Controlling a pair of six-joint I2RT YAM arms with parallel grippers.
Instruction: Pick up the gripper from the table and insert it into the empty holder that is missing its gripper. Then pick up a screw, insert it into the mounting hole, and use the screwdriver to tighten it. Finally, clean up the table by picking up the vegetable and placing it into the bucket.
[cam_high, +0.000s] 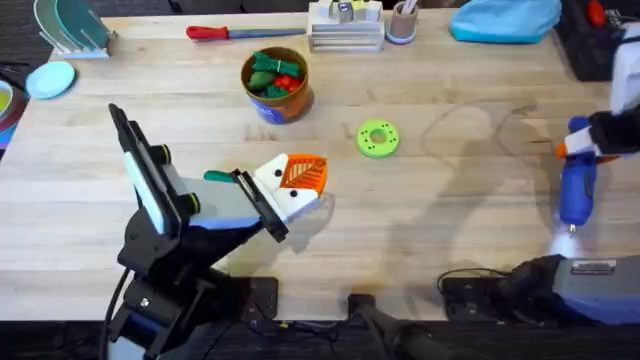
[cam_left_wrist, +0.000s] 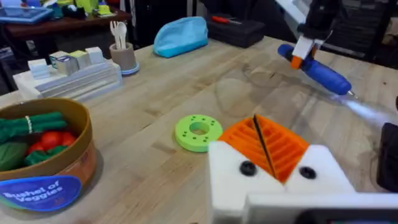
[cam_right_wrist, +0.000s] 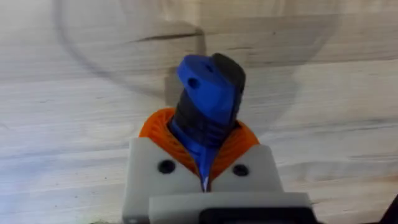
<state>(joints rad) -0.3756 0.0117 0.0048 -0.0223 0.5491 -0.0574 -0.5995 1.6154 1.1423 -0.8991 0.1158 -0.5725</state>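
At far left we see teal dishes (cam_high: 62, 40) cut off by the edge. Our left gripper (cam_high: 300, 180) hovers low over the wood, its orange pads (cam_left_wrist: 266, 144) pressed together on nothing. Behind it stands the bucket (cam_high: 275, 85), vegetables (cam_left_wrist: 28, 137) inside, beside a green disc (cam_high: 378, 139). Far right, our right gripper (cam_high: 585, 147) clamps the screwdriver (cam_high: 577, 185), whose tip is lost in glare.

Even bright light, soft shadows on the table (cam_high: 420, 210), near parts blurred.
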